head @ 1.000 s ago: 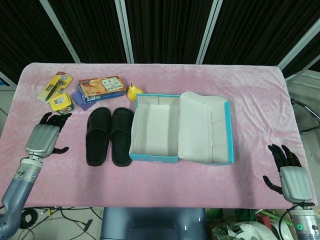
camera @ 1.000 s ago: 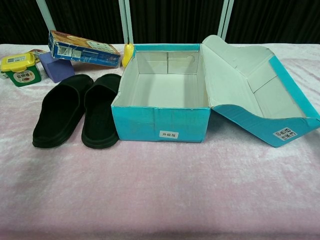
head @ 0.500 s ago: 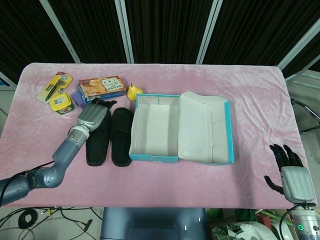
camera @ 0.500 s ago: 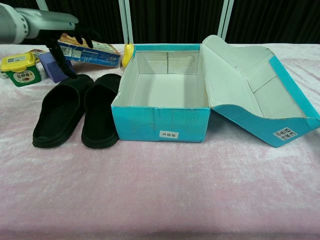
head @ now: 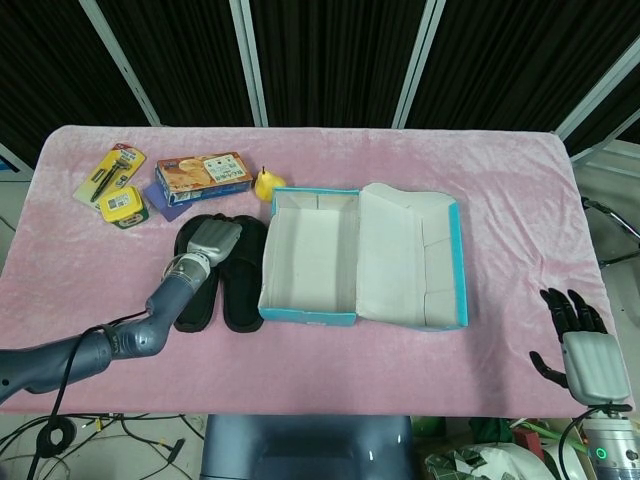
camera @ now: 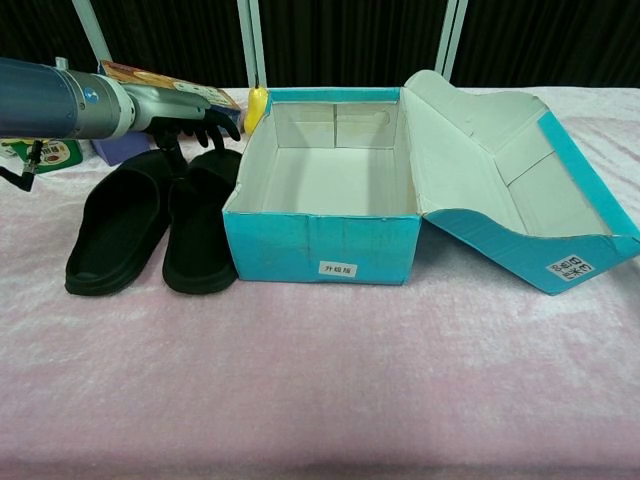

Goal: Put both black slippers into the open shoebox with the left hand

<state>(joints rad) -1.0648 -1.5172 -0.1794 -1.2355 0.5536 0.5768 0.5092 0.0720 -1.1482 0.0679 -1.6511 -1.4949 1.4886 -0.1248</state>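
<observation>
Two black slippers lie side by side left of the open teal shoebox (head: 305, 258), the outer slipper (head: 190, 300) (camera: 113, 235) and the inner slipper (head: 243, 290) (camera: 200, 245) next to the box wall (camera: 320, 245). My left hand (head: 213, 240) (camera: 190, 118) hovers over their toe ends, fingers spread and pointing down, holding nothing; whether it touches them is unclear. The box is empty, its lid (head: 415, 255) folded open to the right. At the bottom right of the head view my right hand (head: 580, 345) stays off the table edge, fingers apart.
Behind the slippers sit a snack box (head: 203, 175), a purple block (head: 165, 203), a yellow pear-shaped object (head: 265, 185) (camera: 257, 105), a yellow-lidded container (head: 125, 203) and a packaged tool (head: 110, 172). Pink cloth (head: 500, 200) covers the table.
My left arm swung in from the table's left edge to above the slippers' toe ends, moving closer to the shoebox. The slippers, the box and my right hand stayed put.
</observation>
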